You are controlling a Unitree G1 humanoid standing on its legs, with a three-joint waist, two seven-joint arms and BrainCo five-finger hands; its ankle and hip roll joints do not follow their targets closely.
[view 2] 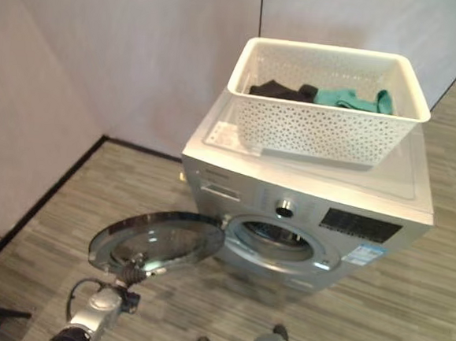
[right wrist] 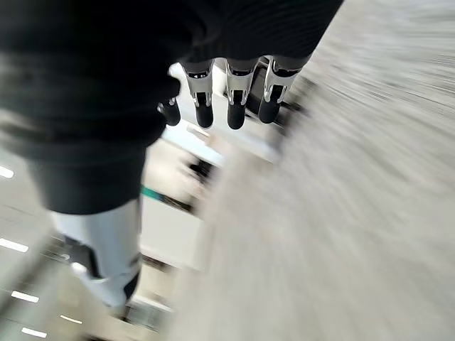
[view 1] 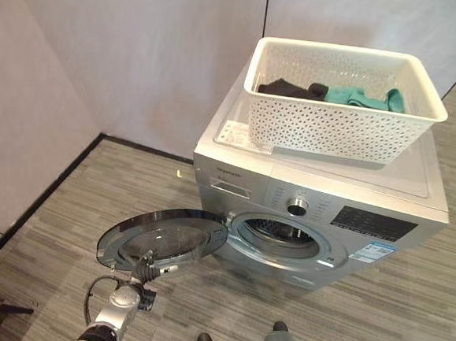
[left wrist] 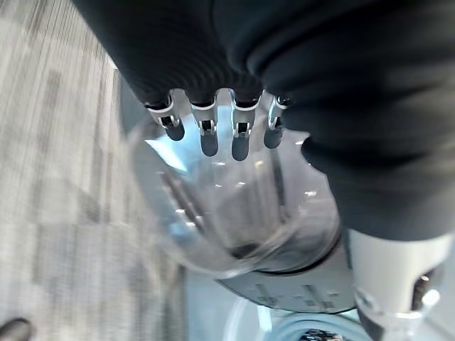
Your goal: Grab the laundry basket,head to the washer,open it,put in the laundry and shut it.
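- Laundry basket [view 1: 339,108]: white, perforated, sits on top of the washer [view 1: 321,197], long axis running across the washer's width. Inside it, dark laundry [view 1: 291,88] towards the robot's left and teal laundry [view 1: 358,97] towards the right, both against the far wall.
- Washer door [view 1: 162,239]: round, glass-centred, swung fully open to the robot's left; drum opening [view 1: 278,236] exposed, directly below the basket.
- Left hand [left wrist: 213,131]: at the near edge of the open door; fingers [left wrist: 240,138] extended and relaxed over the glass, nothing gripped.
- Right hand [right wrist: 227,99]: fingers straight, empty, hanging over the floor [view 1: 67,205].
- Judgement: opening step is done; loading is next. Laundry lies up and to the right of the left hand, well apart. Which hand is nearer the basket cannot be told.
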